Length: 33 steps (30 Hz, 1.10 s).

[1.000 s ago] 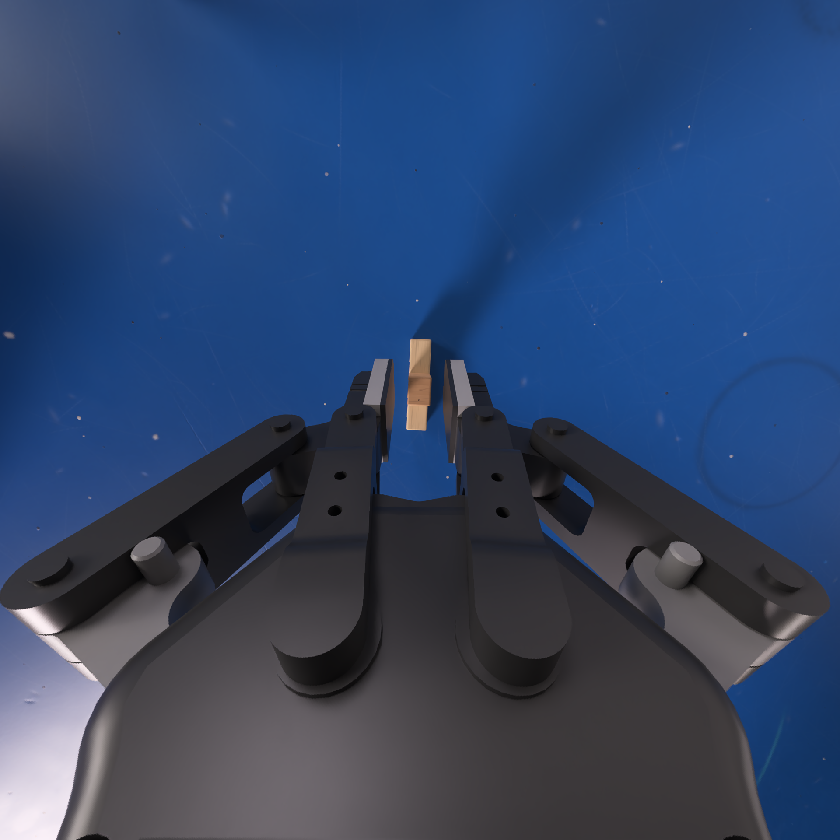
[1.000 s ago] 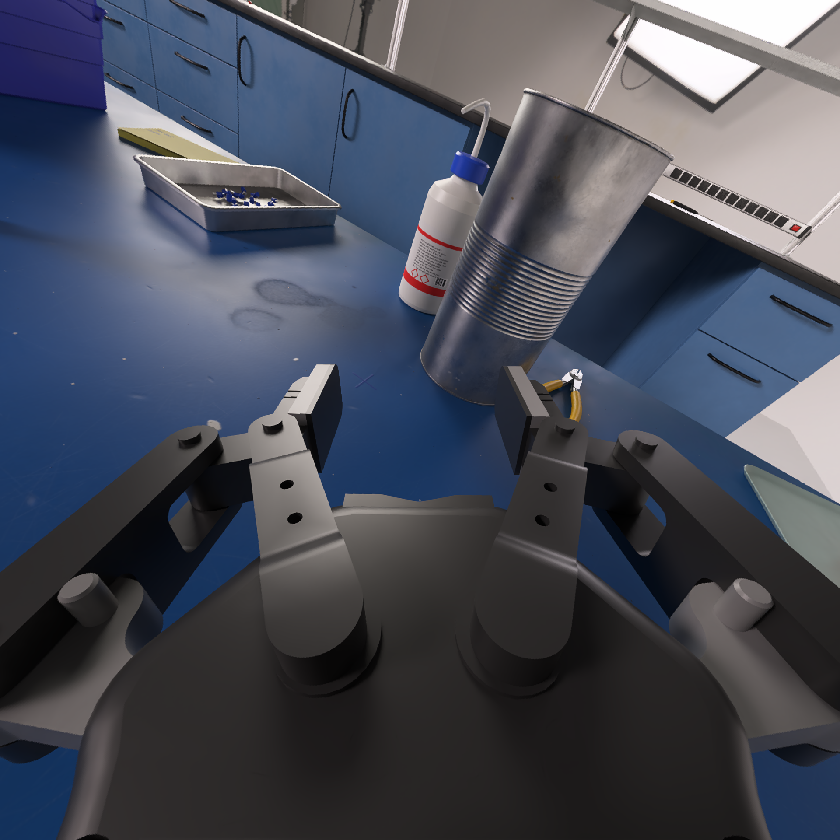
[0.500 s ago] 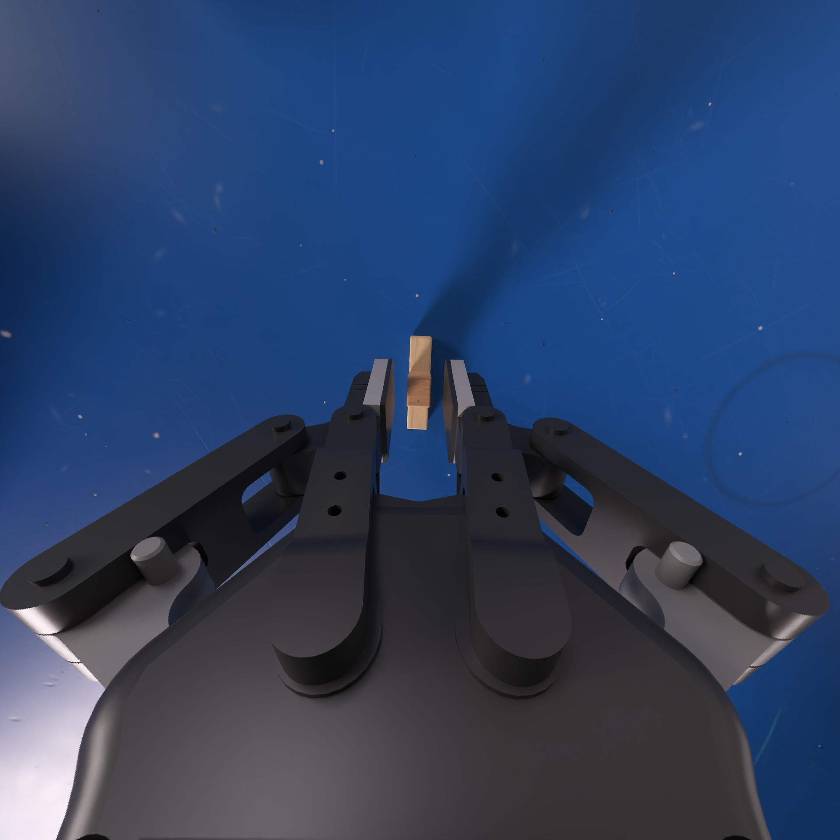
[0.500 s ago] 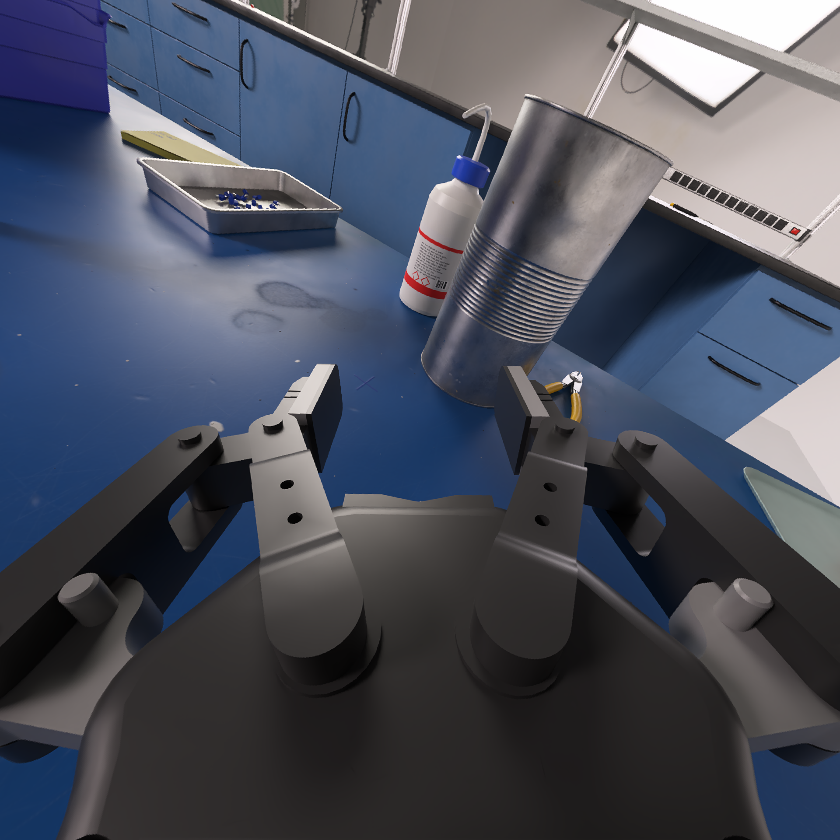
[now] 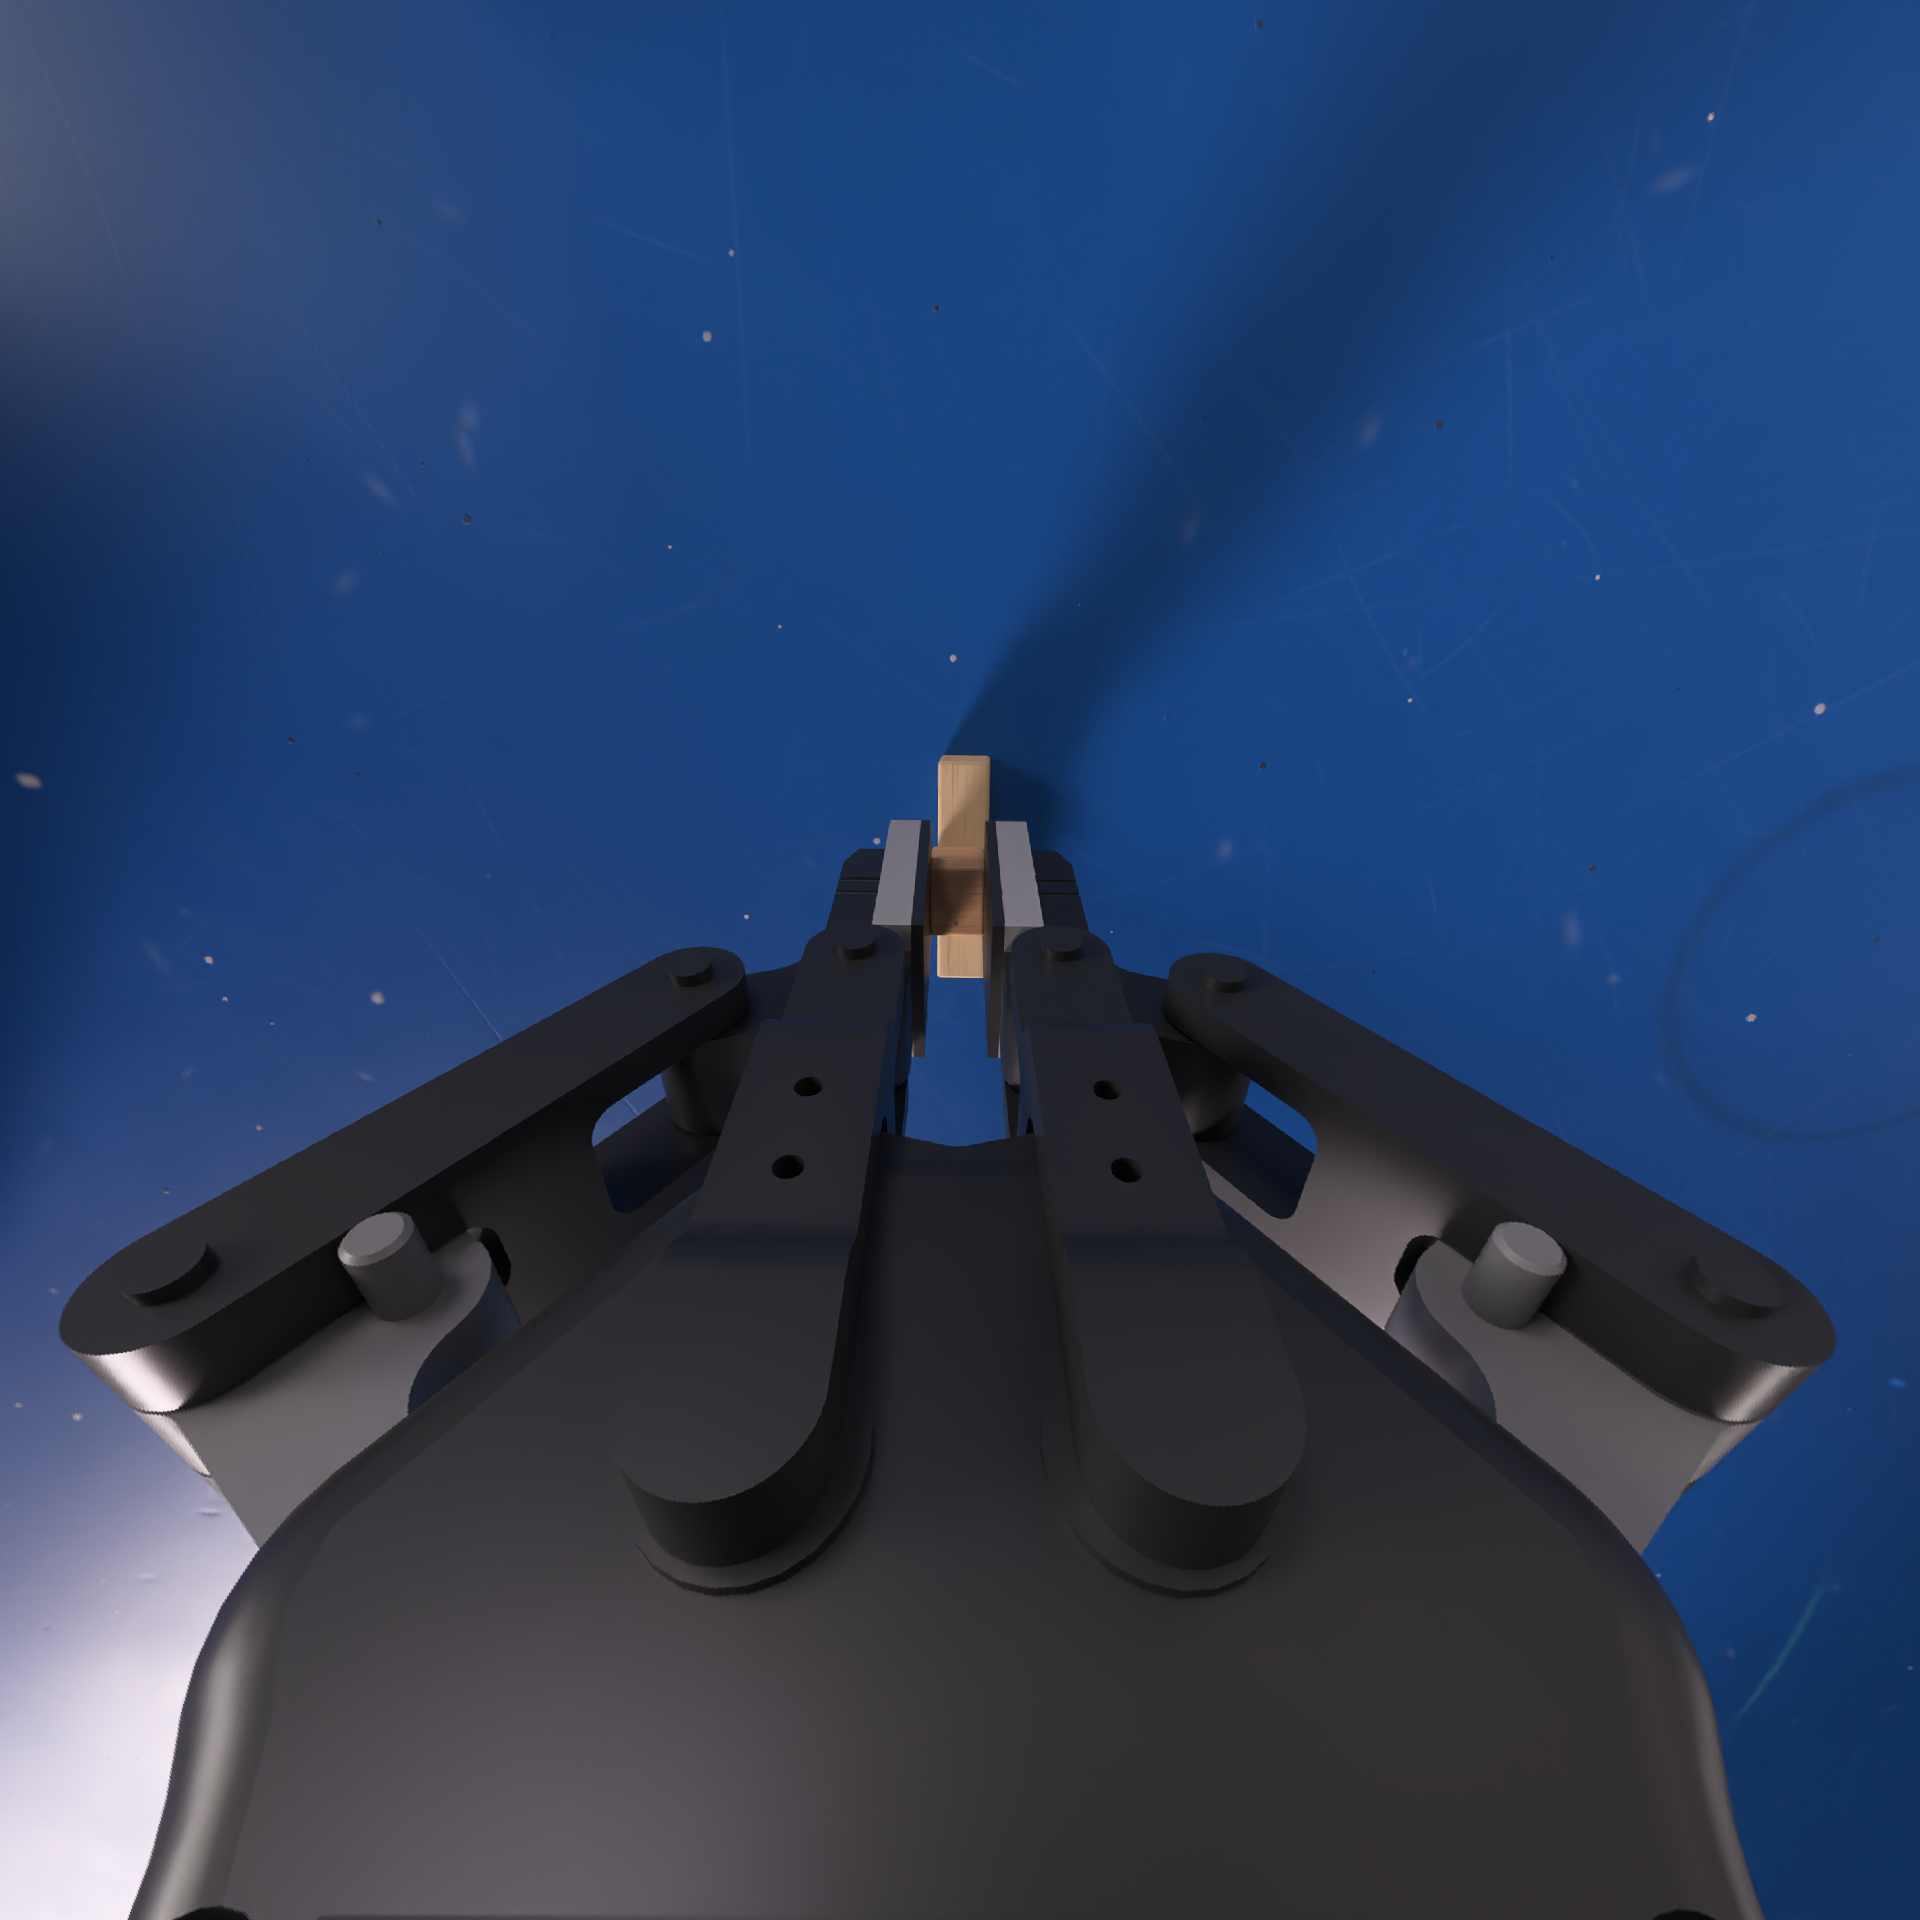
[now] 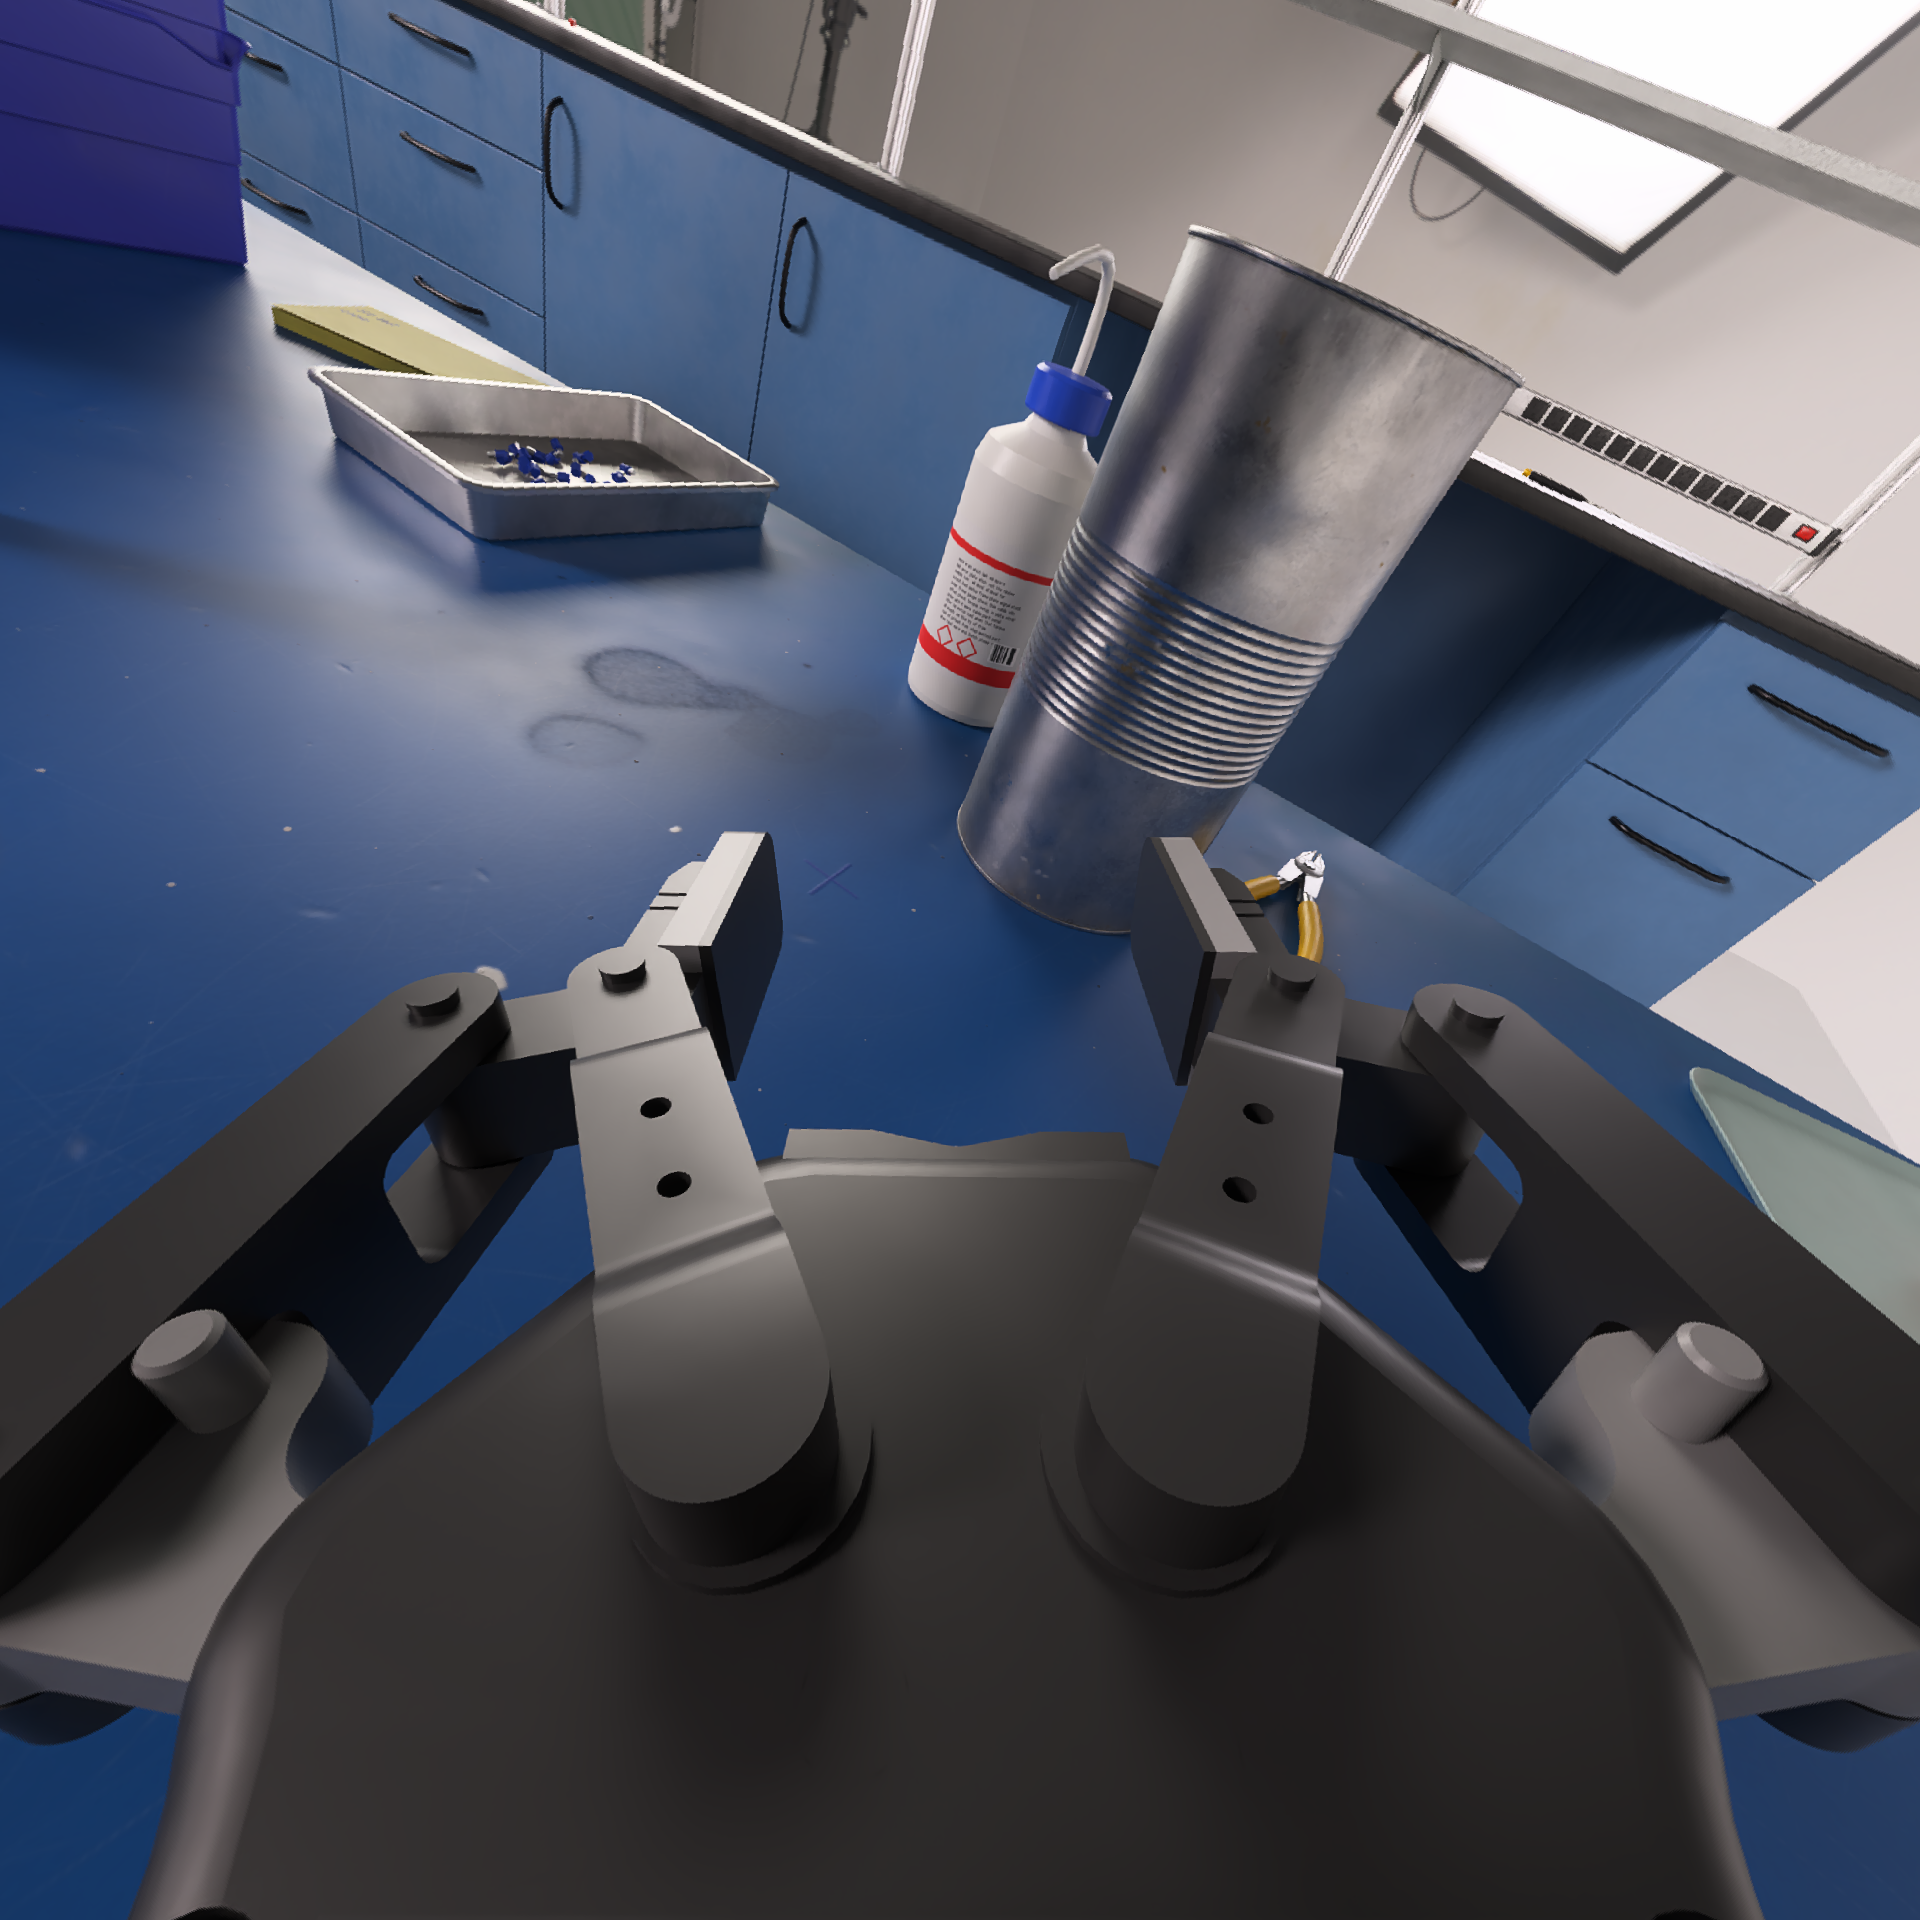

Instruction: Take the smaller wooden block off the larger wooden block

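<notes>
In the left wrist view a long pale larger wooden block (image 5: 963, 792) lies on the blue table, pointing away from me. A short, darker smaller wooden block (image 5: 957, 891) sits across its middle. My left gripper (image 5: 958, 883) points down over them, and its two grey pads press the smaller block's left and right sides. The near end of the larger block shows below the pads. My right gripper (image 6: 956, 940) is open and empty above the table. Neither block shows in the right wrist view.
Ahead of the right gripper stand a tall metal can (image 6: 1216, 582) and a white wash bottle (image 6: 997, 582), with yellow-handled cutters (image 6: 1294, 899) beside the can. A metal tray (image 6: 540, 457) with small blue parts sits farther left. Blue cabinets line the back.
My left gripper's fingers have closed from a small gap on each side to contact with the smaller block. The right gripper has stayed open, with only a slight shift of view.
</notes>
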{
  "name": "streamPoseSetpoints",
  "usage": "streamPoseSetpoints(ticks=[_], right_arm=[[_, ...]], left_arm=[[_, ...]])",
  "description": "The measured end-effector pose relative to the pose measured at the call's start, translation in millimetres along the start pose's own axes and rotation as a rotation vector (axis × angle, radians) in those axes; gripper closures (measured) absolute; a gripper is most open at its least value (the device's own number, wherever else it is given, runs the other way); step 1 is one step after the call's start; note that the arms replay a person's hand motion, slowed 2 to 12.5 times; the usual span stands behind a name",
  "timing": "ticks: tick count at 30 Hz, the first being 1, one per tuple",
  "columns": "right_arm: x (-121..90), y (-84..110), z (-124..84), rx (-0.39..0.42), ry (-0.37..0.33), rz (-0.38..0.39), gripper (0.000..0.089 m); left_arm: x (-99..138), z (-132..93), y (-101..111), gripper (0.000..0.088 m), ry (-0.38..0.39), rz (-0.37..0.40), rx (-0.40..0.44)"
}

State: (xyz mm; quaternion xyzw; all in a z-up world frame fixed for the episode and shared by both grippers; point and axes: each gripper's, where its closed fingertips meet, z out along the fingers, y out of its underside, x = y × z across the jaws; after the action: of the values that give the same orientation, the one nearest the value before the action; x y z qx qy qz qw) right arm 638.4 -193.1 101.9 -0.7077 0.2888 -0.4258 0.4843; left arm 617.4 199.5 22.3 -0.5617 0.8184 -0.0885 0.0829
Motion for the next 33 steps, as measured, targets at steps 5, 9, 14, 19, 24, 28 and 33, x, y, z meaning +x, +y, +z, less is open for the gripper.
streamPoseSetpoints(ticks=[5,9,14,19,24,28,33], right_arm=[[0.4,-0.7,-0.5,0.003,0.000,0.002,0.0287],[0.8,-1.0,-0.9,0.004,0.001,0.003,0.0287],[1.1,-1.6,-1.2,0.006,0.002,0.003,0.0287],[1.0,-2.0,-1.4,0.007,0.001,0.002,0.0287],[0.7,-2.1,-1.3,0.007,0.001,0.000,0.0287],[0.3,-2.1,-1.3,0.006,0.001,-0.003,0.0287],[0.0,-1.8,-1.2,0.005,0.001,-0.006,0.0287]], left_arm=[[-0.5,-0.3,-0.1,0.0793,-0.020,0.025,-0.015],[-0.7,-0.9,-0.1,0.0792,-0.036,0.041,-0.023],[-0.6,-3.3,-2.0,0.0792,-0.049,0.053,-0.019],[0.2,-7.8,-6.2,0.0792,-0.056,0.054,0.001],[2.2,-14.2,-11.3,0.0792,-0.058,0.052,0.027],[5.1,-20.7,-16.3,0.0792,-0.059,0.056,0.052],[10.5,-30.2,-23.1,0.0792,-0.061,0.072,0.086]])
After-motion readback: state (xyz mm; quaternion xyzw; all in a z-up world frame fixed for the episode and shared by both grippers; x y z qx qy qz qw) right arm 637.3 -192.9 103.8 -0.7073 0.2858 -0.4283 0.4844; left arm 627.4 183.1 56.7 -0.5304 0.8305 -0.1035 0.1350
